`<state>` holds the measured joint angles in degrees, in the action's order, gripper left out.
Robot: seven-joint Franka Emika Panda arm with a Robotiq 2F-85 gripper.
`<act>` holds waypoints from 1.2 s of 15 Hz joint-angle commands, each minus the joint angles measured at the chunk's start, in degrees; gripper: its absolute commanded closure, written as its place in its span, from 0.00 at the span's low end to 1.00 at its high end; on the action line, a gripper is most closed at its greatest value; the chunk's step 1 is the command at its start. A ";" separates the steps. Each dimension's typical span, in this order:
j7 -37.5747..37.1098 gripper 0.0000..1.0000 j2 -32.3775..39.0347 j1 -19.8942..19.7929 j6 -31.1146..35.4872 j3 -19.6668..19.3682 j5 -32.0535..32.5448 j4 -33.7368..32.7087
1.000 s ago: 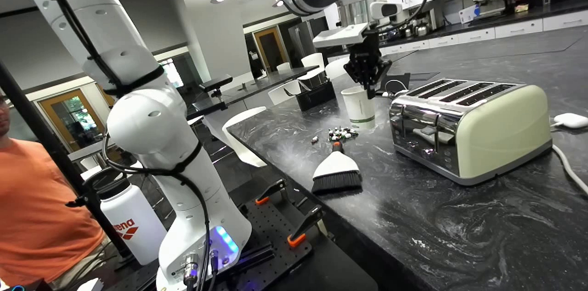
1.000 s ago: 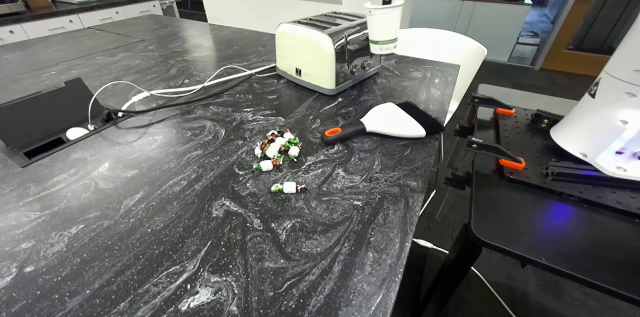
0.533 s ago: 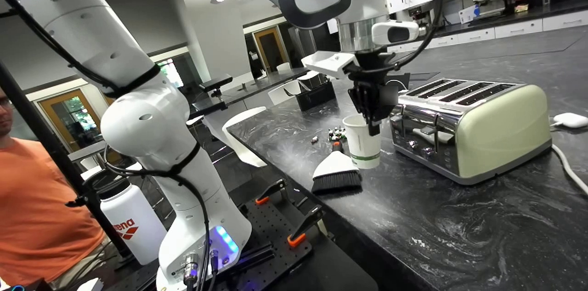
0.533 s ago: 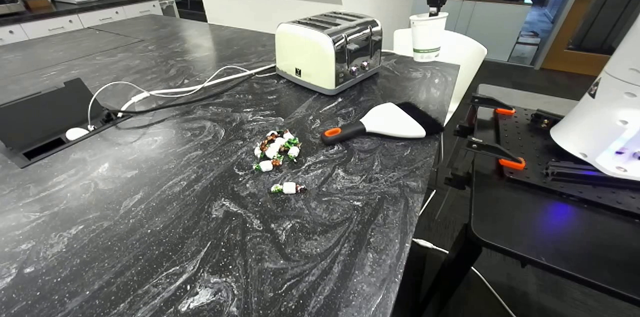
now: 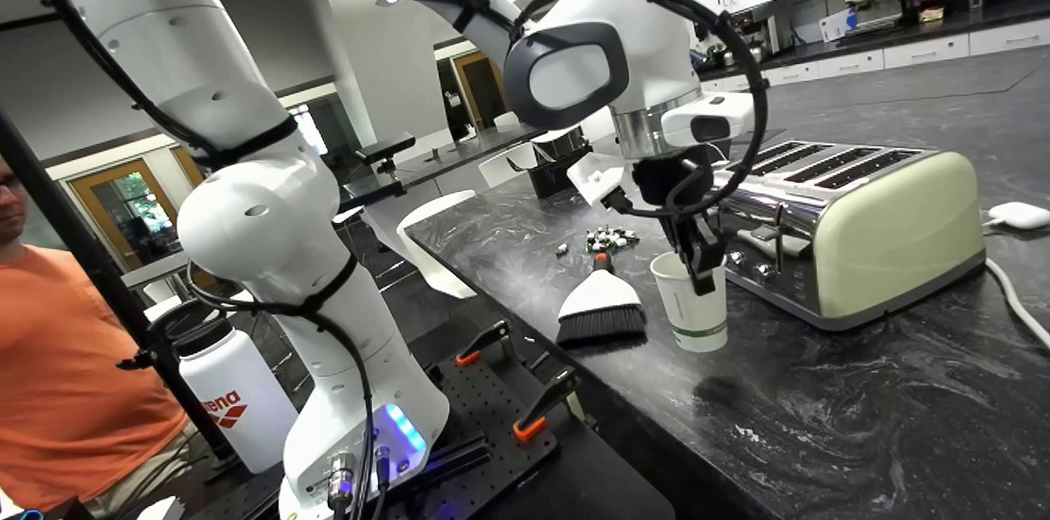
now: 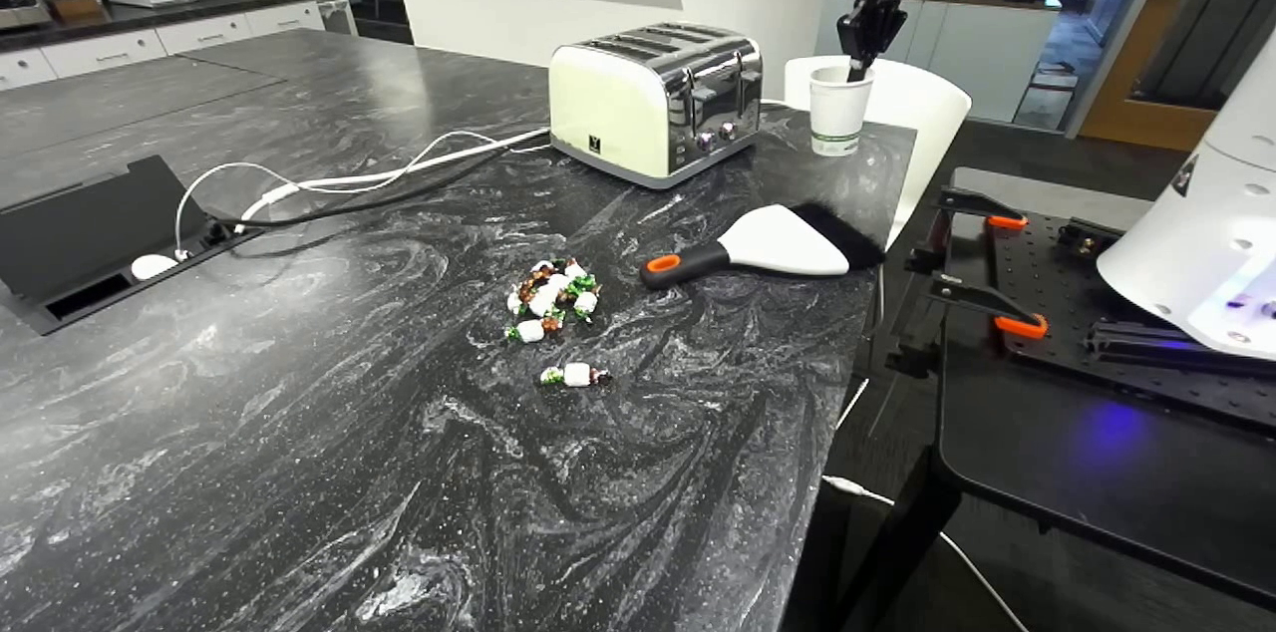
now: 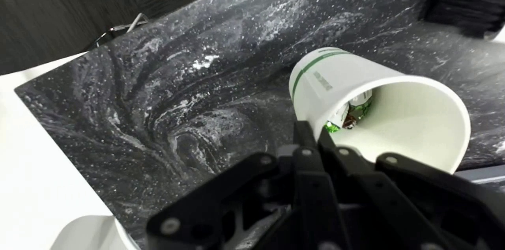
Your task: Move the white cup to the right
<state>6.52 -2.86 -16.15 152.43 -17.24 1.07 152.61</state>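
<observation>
Gripper [image 7: 315, 135] and cup [image 5: 689, 313] meet at the rim: the fingers are drawn nearly together on the thin wall, one inside, one outside, likely because squeezing the whole body could crush it. Largest around it is the counter [image 6: 399, 473]; then the toaster [image 5: 886, 233], near the cup, and the brush [image 6: 773, 241], lying flat on the cup's other side. The cup seems held off the counter: in an exterior view what looks like its shadow [image 5: 722, 387] lies apart from its base. Its mouth probably faces up enough to keep in the wrapped candies [image 7: 340, 116]; more lie in a loose pile [image 6: 548, 298], well apart.

Against half a second ago, the cup is lower in both exterior views and farther from the pile, and the gripper has turned, perhaps for setting down. Toaster, brush and pile are where they were.
</observation>
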 commanded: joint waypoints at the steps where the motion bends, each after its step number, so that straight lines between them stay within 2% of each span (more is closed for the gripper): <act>1: -7.38 0.99 3.37 -0.79 9.28 0.23 4.44 1.87; 3: -9.19 0.99 5.38 -0.41 13.19 0.06 4.51 2.38; 8: -7.98 0.99 8.86 0.15 20.50 0.19 0.96 3.34; 9: -7.83 0.71 9.13 0.18 21.47 0.24 0.41 3.50; 11: -8.56 0.64 9.18 0.38 23.08 -0.55 0.60 3.71; 13: -8.29 0.49 8.09 0.29 24.09 -1.49 1.09 4.11; 16: -8.21 0.27 4.44 1.07 24.79 -5.68 7.34 5.01; 18: -6.62 0.12 -0.87 0.69 23.51 -8.16 13.23 6.36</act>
<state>-0.74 4.58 -15.83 175.98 -21.95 7.90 155.43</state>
